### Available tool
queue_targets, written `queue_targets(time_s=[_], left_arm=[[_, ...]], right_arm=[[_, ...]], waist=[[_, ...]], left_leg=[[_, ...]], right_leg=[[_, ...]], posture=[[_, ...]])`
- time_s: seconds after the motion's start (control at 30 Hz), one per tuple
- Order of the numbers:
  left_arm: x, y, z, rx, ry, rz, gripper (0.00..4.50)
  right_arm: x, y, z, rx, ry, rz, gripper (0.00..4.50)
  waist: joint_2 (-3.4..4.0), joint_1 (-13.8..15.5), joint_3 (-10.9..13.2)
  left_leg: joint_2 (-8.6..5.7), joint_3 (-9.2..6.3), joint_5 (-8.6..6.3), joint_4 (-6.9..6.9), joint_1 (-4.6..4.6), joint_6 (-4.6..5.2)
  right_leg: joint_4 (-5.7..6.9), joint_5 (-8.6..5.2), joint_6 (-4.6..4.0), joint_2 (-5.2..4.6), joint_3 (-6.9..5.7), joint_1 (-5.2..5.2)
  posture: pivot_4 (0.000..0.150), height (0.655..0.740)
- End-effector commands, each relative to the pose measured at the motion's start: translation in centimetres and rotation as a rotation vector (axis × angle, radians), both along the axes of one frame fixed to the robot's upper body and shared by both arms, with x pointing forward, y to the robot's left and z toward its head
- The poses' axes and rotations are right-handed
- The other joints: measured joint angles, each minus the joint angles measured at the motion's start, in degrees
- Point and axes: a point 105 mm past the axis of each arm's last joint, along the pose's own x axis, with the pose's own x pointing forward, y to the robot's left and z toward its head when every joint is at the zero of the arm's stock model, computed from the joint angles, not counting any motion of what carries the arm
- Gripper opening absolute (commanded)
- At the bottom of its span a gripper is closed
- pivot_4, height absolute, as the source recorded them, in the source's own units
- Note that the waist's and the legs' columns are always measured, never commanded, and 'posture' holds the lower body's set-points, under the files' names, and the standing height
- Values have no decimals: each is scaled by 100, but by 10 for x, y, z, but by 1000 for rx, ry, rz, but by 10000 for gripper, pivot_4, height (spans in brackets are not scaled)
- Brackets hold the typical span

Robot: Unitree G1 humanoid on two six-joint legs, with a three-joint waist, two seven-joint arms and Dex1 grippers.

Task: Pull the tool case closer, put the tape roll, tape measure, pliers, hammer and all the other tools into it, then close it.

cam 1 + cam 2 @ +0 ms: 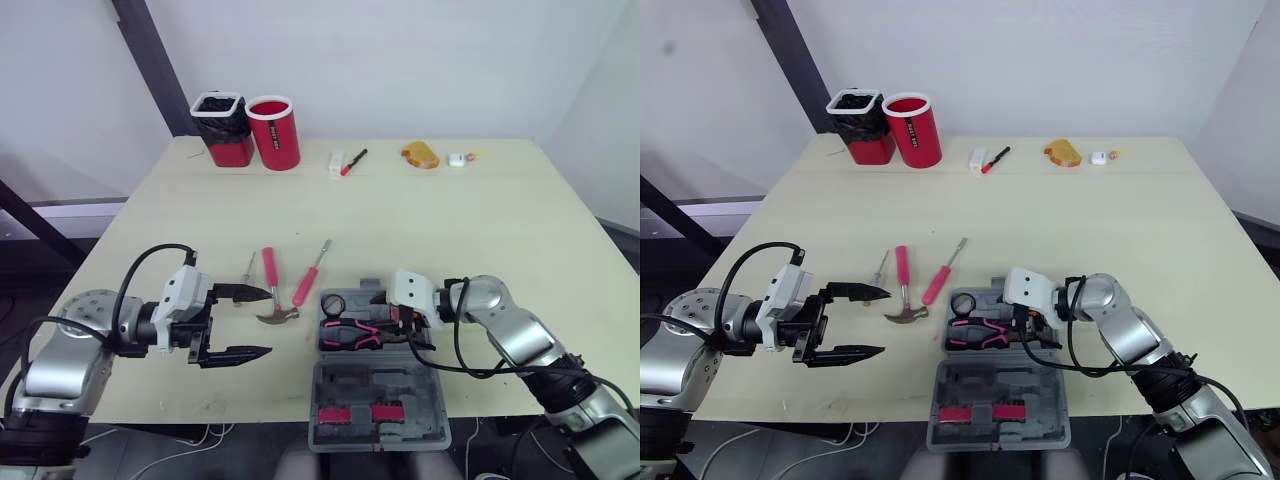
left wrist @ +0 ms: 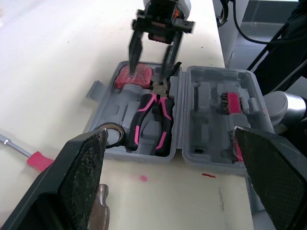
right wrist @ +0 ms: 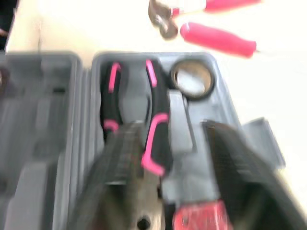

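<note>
Mid-packing at the near edge of the table: the tool case [image 1: 345,435] lies open in front of me, its two halves flat and the lid half hanging out towards me. The tape roll [image 1: 333,304], the pliers [image 2: 163,129] and the red tape measure [image 2: 134,76] already sit in the base half. My right gripper [image 2: 149,67] hangs low over the end of the base where the pliers' head meets the tape measure, its fingers apart and clamped on nothing. From there it looks as if it is either settling the pliers into their slot or letting them go.

My left gripper [image 1: 265,322] waits just beside the case, fingers spread wide and empty, and the head of the hammer [image 1: 270,280] lies near its fingertips. The hammer is on the bare table to the left of the case. A pink-handled screwdriver [image 1: 305,285] lies beside it, and a slim metal tool [image 1: 248,268] that I cannot identify lies on its other side.

I judge the hammer to be next. That means closing on its pink handle, lifting it clear of the screwdriver lying close by, and laying it in the base. The remaining loose tools follow before the lid can fold over.
</note>
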Motion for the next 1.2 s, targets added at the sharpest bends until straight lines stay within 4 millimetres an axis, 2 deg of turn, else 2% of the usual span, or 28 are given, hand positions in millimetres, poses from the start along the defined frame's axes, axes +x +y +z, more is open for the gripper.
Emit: queue_targets(time_s=[0.03,0.23,0.4,0.53,0.8,0.87,0.9,1.07,1.13,1.2], left_arm=[[-1,-2,6,-8,-28,-10,45000],[-1,-2,7,-7,-28,-7,45000],[-2,-2,6,-9,-27,-8,45000],[-1,-1,6,-12,-36,5,45000],[-4,-2,7,-17,-32,10,45000],[-5,-2,7,-18,-30,11,45000],[-5,-3,7,-19,-29,11,45000],[-8,-4,6,-21,-22,14,45000],[-9,-3,6,-21,-21,19,45000],[-9,-1,7,-23,-22,29,45000]], right_arm=[[3,-1,0,40,-17,-10,895],[3,1,-23,41,40,-31,895],[-1,0,-53,-11,103,-55,895],[-10,-15,-95,-172,186,-86,895],[-21,-37,-134,-393,247,-106,895],[-22,-40,-140,-435,233,-98,895],[-22,-40,-141,-442,230,-98,895],[-22,-33,-141,-412,214,-103,895],[-18,-27,-132,-363,182,-109,895],[-13,-16,-116,-260,142,-108,895]], waist=[[0,7,0],[1,0,1],[-1,-9,0],[-5,-11,-6],[-30,-9,-120],[-20,-9,-133],[-38,1,-166],[-43,7,-245],[-45,4,-250],[-44,-1,-251]], left_leg=[[0,1,0,0,0,0],[0,-1,0,0,0,0],[0,1,0,0,1,0],[0,1,0,0,12,0],[2,1,0,-1,53,0],[3,3,-1,-7,96,0],[3,2,-1,-14,122,0],[9,-14,-1,-16,136,-1],[10,-14,-1,-16,137,-1],[12,-13,-1,-16,137,-1]], right_leg=[[0,0,0,0,1,0],[1,0,0,0,0,0],[1,0,0,0,1,0],[4,0,-1,1,3,5],[5,-13,-23,1,4,33],[-1,-16,-25,-1,7,72],[-4,-23,-32,-2,6,97],[-3,-34,-20,-6,9,104],[-3,-34,-21,-4,10,103],[-2,-31,-27,-4,10,102]], posture=[[1500,7371],[1500,7371],[1500,7371],[1500,7371],[1500,7371],[1500,7371],[1500,7371],[1500,7371],[1500,7371],[1500,7371]])
